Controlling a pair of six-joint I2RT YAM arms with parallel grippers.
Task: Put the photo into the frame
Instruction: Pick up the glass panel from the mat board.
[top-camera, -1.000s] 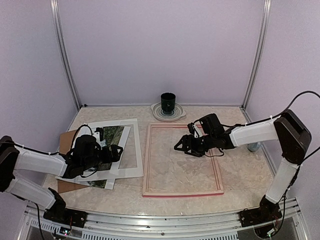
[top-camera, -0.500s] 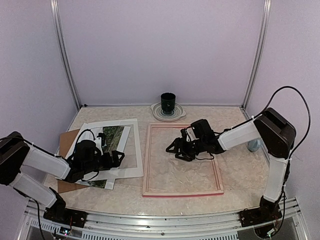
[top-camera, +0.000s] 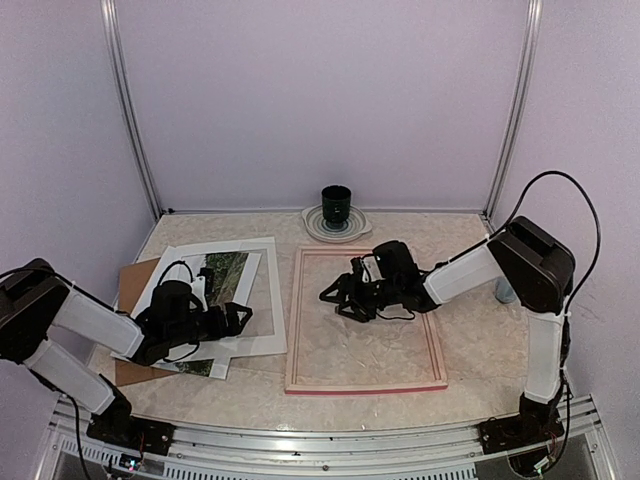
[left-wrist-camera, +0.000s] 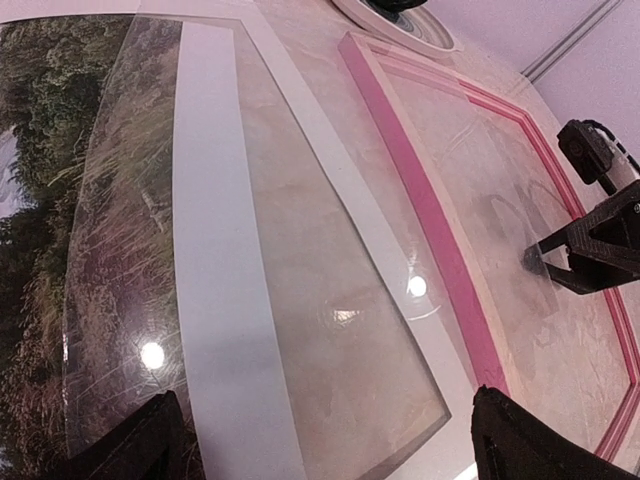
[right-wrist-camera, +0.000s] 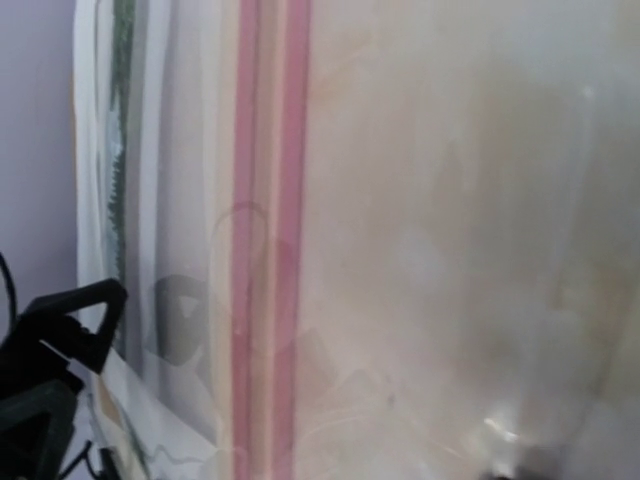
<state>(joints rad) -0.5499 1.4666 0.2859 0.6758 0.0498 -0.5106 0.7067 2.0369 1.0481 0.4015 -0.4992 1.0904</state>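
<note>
Marble-patterned tabletop (top-camera: 455, 235) between lilac walls (top-camera: 320, 100), left hand (top-camera: 238, 318) and right hand (top-camera: 335, 298) both spread

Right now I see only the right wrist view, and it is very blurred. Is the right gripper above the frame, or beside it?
Observer: Above it. In the top view the right gripper is over the left part of the frame, inside the rim, with its jaws apart and nothing seen between them.
Operator: And the thing that must go inside, where is it?
Observer: The photo lies left of the frame, in a stack with a white mat. The left wrist view shows a clear sheet over part of it.
Operator: Does the other arm hold it?
Observer: No. The left gripper is open, low over that stack, gripping nothing.
</note>
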